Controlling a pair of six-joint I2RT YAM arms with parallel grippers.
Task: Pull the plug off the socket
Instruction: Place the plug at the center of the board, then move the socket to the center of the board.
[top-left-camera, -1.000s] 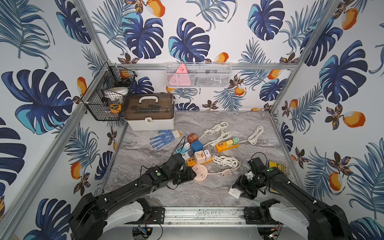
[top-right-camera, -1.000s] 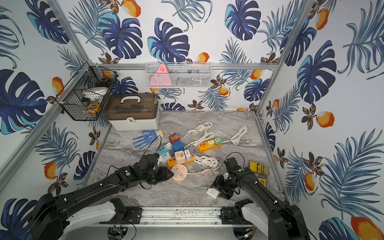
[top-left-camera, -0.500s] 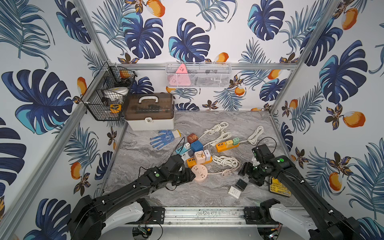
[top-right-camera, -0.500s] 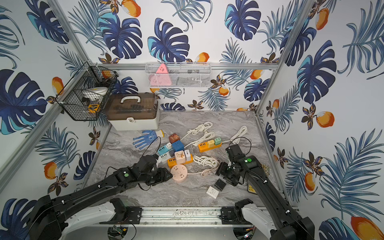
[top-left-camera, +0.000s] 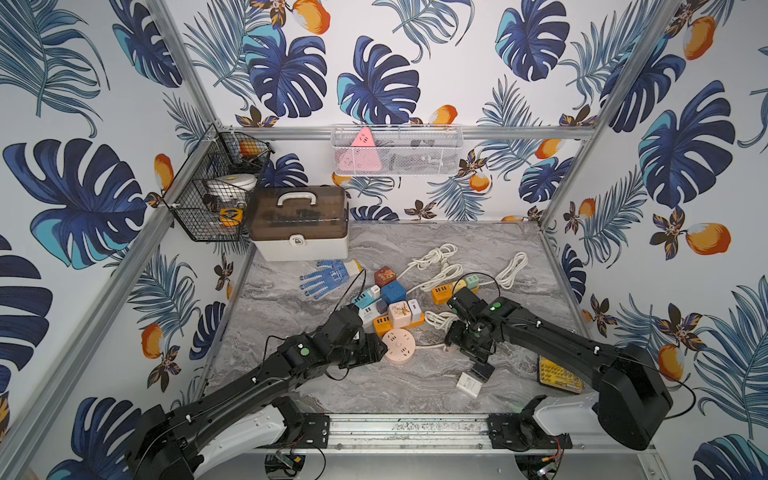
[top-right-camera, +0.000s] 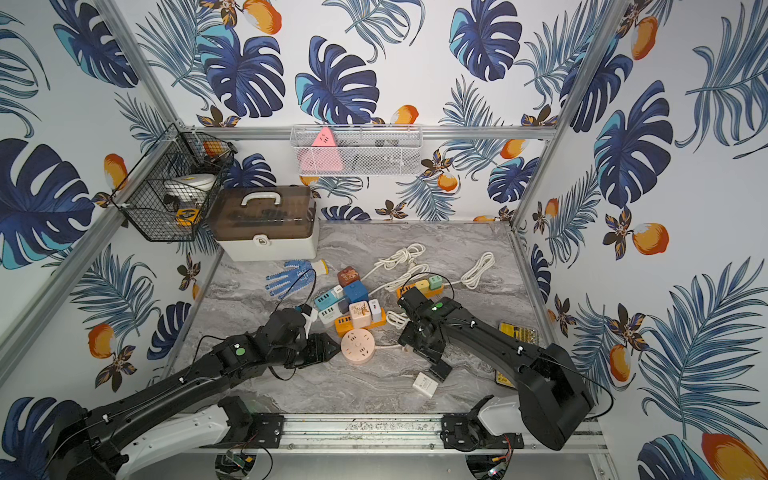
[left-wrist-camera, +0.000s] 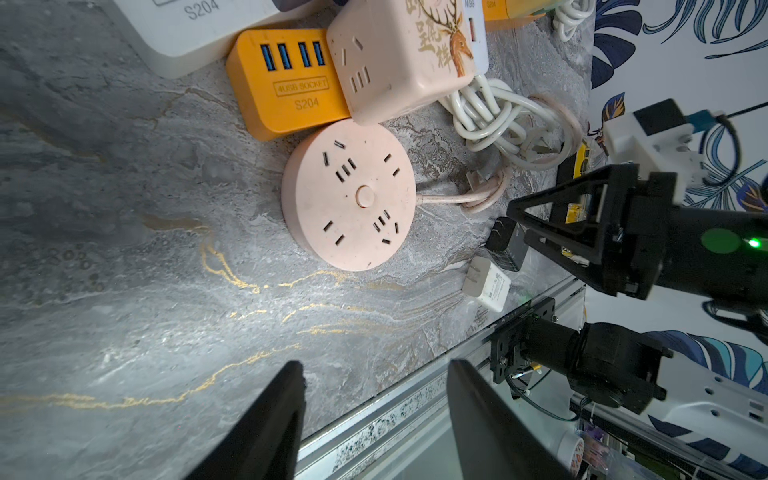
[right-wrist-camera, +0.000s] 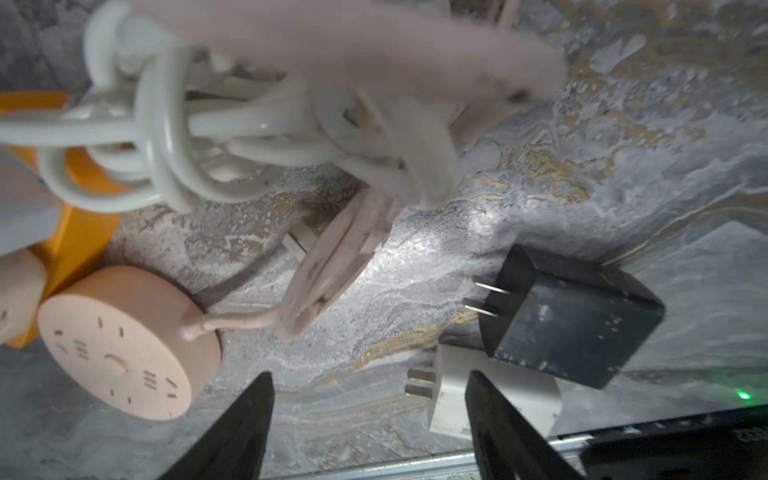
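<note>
A round pink socket (top-left-camera: 399, 346) (top-right-camera: 358, 346) (left-wrist-camera: 349, 195) (right-wrist-camera: 120, 345) lies flat on the marble table with nothing plugged into it. A black plug (top-left-camera: 482, 371) (right-wrist-camera: 569, 324) and a white plug (top-left-camera: 468, 382) (right-wrist-camera: 453, 395) lie loose side by side near the front rail, prongs bare. My left gripper (top-left-camera: 376, 351) (left-wrist-camera: 376, 368) stands open and empty just left of the socket. My right gripper (top-left-camera: 473, 353) (right-wrist-camera: 369, 377) hangs open and empty above the table between the socket's pink cord (right-wrist-camera: 328, 266) and the two plugs.
Orange, blue, white and pink power blocks (top-left-camera: 390, 307) crowd behind the socket, with tangled white cords (top-left-camera: 440, 257). A toolbox (top-left-camera: 301, 224) and a blue glove (top-left-camera: 328, 276) sit at the back left. A yellow bit case (top-left-camera: 557, 374) lies under my right arm. The metal rail (top-left-camera: 415, 428) marks the table's front edge.
My right gripper has moved away from the two loose plugs, toward the back of the table, to the cords beside the socket, and its jaws have widened. The left arm has stayed put.
</note>
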